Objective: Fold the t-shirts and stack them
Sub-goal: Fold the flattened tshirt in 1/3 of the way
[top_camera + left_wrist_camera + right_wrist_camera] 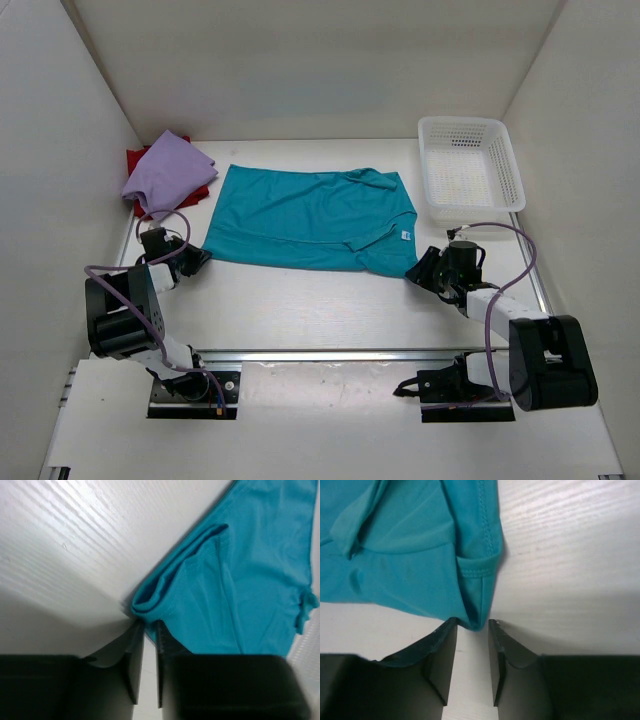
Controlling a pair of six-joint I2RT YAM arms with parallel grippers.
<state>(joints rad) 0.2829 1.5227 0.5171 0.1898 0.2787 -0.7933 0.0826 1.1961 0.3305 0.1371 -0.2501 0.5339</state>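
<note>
End effector left (149, 624), right (472, 622): parted at teal t-shirt (300, 215) corners.

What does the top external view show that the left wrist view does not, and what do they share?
Only the top external view shows the lavender t-shirt lying on the red t-shirt, the white mesh basket and the right gripper. Only the left wrist view shows the layered folds at the corner of the teal t-shirt, right at the left gripper, its fingers slightly parted. Both show the teal t-shirt on the white table.
</note>
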